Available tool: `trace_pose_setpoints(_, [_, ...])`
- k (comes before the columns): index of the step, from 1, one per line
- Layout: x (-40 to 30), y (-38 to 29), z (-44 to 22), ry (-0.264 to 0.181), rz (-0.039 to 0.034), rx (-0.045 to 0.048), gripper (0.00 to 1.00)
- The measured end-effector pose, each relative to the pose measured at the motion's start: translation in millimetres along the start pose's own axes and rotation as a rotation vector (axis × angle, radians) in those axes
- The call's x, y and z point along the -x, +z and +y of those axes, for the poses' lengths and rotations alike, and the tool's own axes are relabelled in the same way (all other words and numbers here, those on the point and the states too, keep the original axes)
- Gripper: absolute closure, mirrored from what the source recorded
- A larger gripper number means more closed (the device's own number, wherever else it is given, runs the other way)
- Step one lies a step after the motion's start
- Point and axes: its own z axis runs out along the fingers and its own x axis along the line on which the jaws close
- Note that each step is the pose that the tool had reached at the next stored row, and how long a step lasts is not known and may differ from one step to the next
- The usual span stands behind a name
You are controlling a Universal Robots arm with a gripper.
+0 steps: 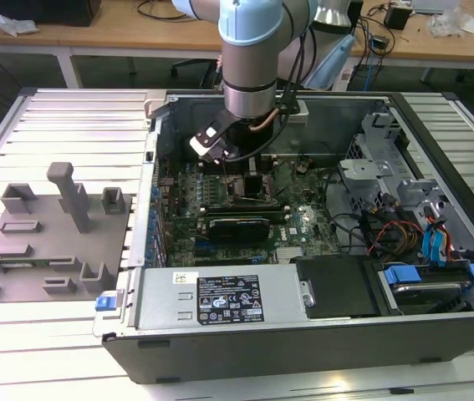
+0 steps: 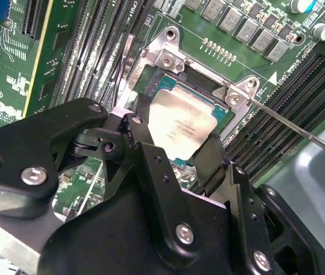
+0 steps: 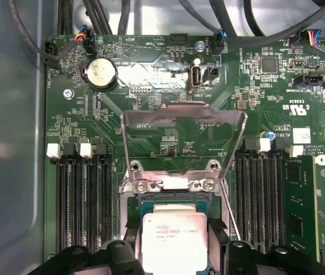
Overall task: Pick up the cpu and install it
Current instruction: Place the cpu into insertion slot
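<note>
Gripper: the gripper (image 2: 173, 140) is clamped on the cpu, with one black finger (image 2: 145, 150) against each of two opposite edges. In the first wrist view the two fingers flank the same part (image 3: 173, 255).
Cpu: the cpu (image 2: 176, 127) is a silvery square with a pale rim, held between the fingers directly over the open socket. Its metal top faces up (image 3: 173, 238). I cannot tell whether it is fully seated or just above the socket.
Socket: the socket (image 3: 171, 184) is a metal frame screwed to the board, and its hinged cover plate (image 3: 182, 117) is swung up and open on the far side of the cpu.
Lever: a thin metal lever (image 2: 291, 127) runs beside the socket, unlatched and apart from the fingers.
Memory slots: long dark memory slots (image 3: 82, 200) run along both sides of the socket.
Circuit board: the green circuit board (image 3: 265, 97) carries a round coin battery (image 3: 100, 73) beyond the cover plate.
Arm: in the exterior view the arm (image 1: 253, 58) comes down from above into the far part of the open computer case (image 1: 303, 338), and the gripper (image 1: 251, 180) is low over the board.
Tray: a grey tray (image 1: 44, 242) with upright blocks lies on the slatted table (image 1: 69, 117), at the exterior view's left, right beside the case.
</note>
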Motion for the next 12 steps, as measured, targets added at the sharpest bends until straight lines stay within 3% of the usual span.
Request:
trace_pose_setpoints(9, [0.0, 0.1, 1.5, 0.000, -0.0002, 0.0003, 0.45])
trace_pose_setpoints(12, [-0.1, 0.3, 1.7, 0.000, 0.0004, 0.0007, 0.38])
